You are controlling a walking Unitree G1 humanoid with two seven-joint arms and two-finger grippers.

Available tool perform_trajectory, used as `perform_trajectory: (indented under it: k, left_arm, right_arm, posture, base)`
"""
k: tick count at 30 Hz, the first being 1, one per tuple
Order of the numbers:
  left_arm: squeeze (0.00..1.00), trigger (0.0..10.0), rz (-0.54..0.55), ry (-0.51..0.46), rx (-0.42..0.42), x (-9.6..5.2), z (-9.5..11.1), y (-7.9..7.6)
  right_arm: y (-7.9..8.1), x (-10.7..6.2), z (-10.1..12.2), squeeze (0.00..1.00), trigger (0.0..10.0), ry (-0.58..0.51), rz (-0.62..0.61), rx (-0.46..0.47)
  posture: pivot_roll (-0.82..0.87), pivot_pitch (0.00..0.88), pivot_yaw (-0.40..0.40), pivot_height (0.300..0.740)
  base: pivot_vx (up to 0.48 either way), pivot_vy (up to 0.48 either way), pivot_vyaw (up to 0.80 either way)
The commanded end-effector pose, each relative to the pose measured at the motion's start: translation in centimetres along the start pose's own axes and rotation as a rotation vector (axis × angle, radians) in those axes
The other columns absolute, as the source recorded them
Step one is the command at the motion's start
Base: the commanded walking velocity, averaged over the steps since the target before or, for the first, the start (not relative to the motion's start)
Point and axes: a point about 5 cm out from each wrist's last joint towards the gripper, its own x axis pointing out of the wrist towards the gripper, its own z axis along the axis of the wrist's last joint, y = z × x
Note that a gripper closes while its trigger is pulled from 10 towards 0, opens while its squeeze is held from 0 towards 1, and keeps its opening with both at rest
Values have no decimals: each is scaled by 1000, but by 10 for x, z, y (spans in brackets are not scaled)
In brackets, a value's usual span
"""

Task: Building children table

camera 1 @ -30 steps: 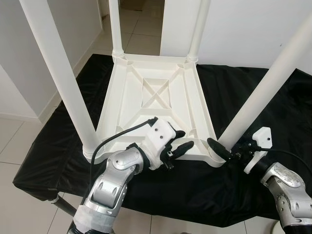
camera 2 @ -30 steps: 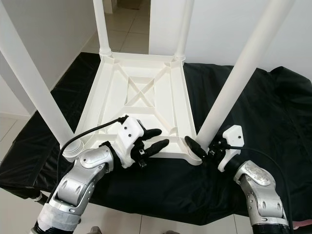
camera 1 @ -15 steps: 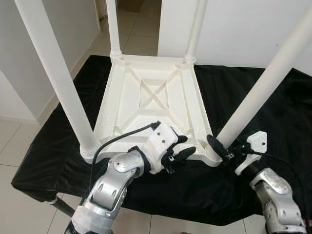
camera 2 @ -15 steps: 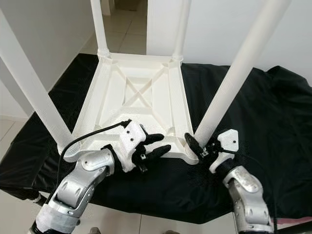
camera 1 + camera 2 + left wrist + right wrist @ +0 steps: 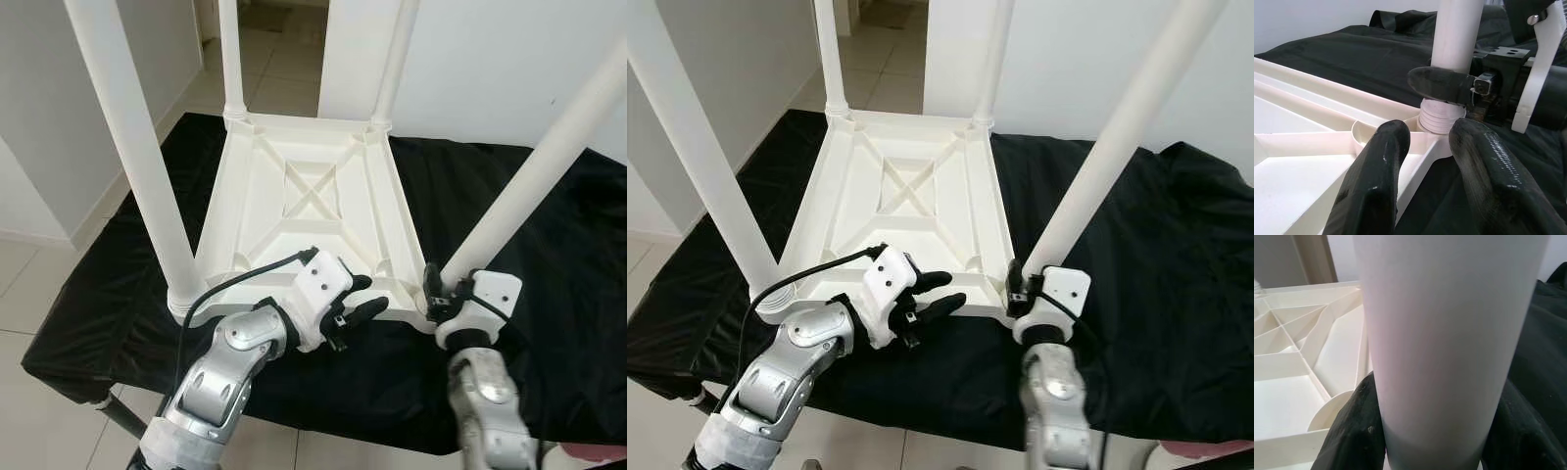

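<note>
White walls, pale tile floor, and a black cloth [image 5: 549, 235] thrown over the work surface. On the cloth sits the white plastic table top [image 5: 313, 211], upside down with the ribbed underside facing up and all four legs poking toward the ceiling.

My right gripper [image 5: 432, 290] is wrapped around the near right leg [image 5: 534, 186] right at its base, just above the threaded collar where it meets that corner socket of the table top. In my right wrist view a black finger [image 5: 1354, 431] presses on each side of the tube, so I'm pinching the leg. My left gripper [image 5: 355, 305] sits at the near edge of the table top, just beside that same corner, fingers spread apart and holding nothing, tips aimed at the socket.

How it'll handle, my guess: hollow moulded plastic, so light and pretty stiff, but the tube is smooth and round and probably slippery when you try to twist it. Grabbing low near the collar seems right, since there's less leverage to tilt it. The top looks light enough to spin or skate on the cloth, so I'd pin the near edge with the left while turning.
</note>
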Motion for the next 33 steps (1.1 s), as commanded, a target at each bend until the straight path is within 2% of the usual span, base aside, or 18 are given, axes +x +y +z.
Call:
perform_trajectory:
  k: [1,2,4,5,6,7,9,14,15,16,19,21,25,29,30,33]
  left_arm:
    - [0,10000,18,-6,-5,0,2,1]
    - [0,10000,16,-7,-6,0,2,0]
    - [0,10000,15,-8,-7,0,2,-1]
    - [0,10000,14,-8,-6,0,2,-1]
    - [0,10000,14,-8,-6,0,2,-1]
    - [0,10000,20,-1,-2,-1,1,1]
    - [0,10000,32,3,-3,-3,0,3]
    - [0,10000,31,1,-3,-3,1,3]
    - [0,10000,31,0,-5,-3,1,3]
    - [0,10000,34,2,-1,-3,1,4]
    - [0,10000,35,3,-1,-3,1,4]
    - [0,10000,30,4,6,-3,2,6]
    - [0,10000,23,6,15,-2,3,7]
    - [0,10000,11,10,31,-1,4,10]
    - [0,10000,10,9,33,-1,5,11]
    - [0,10000,8,11,33,-1,5,13]
  right_arm:
    - [10,-1,-5,0,0,27,-4,54]
    - [19,-1,-3,0,0,21,32,62]
    - [24,-3,0,0,0,18,65,78]
    - [23,-4,2,0,1843,16,82,78]
    - [23,-4,2,0,1843,16,82,78]
    - [18,-4,5,0,10000,7,84,66]
    - [6,-1,11,0,10000,-21,105,30]
    - [1,0,12,0,10000,-30,120,8]
    - [-1,1,13,404,10000,-34,123,2]
    - [-4,2,14,1000,10000,-44,151,-8]
    - [-6,3,16,1000,10000,-50,183,-1]
    - [-12,4,20,1000,10000,-62,268,-28]
    - [-17,5,21,1000,10000,-56,327,-43]
    - [-23,8,23,1000,10000,-45,463,-72]
    - [-25,8,23,0,10000,-37,513,-94]
    - [-26,8,22,0,10000,-11,613,-107]
  posture:
    - [-92,0,-48,740]
    - [-92,0,-48,740]
    - [-92,0,-51,740]
    - [-90,0,-58,740]
    - [-90,0,-58,740]
    - [-90,0,-58,740]
    - [-87,0,-63,740]
    - [-84,0,-67,740]
    - [-84,0,-68,740]
    - [-83,0,-69,740]
    - [-81,0,-68,740]
    - [-79,0,-64,740]
    - [-79,0,-60,740]
    - [-82,0,-45,740]
    - [-83,0,-40,740]
    - [-88,0,-35,740]
  base:
    - [0,0,0]
    - [0,0,0]
    - [0,0,0]
    - [0,0,0]
    - [0,0,0]
    - [0,0,0]
    - [0,0,0]
    - [0,0,0]
    - [0,0,0]
    - [0,0,0]
    - [0,0,0]
    - [0,0,0]
    - [0,0,0]
    - [0,0,0]
    - [0,0,0]
    - [0,0,0]
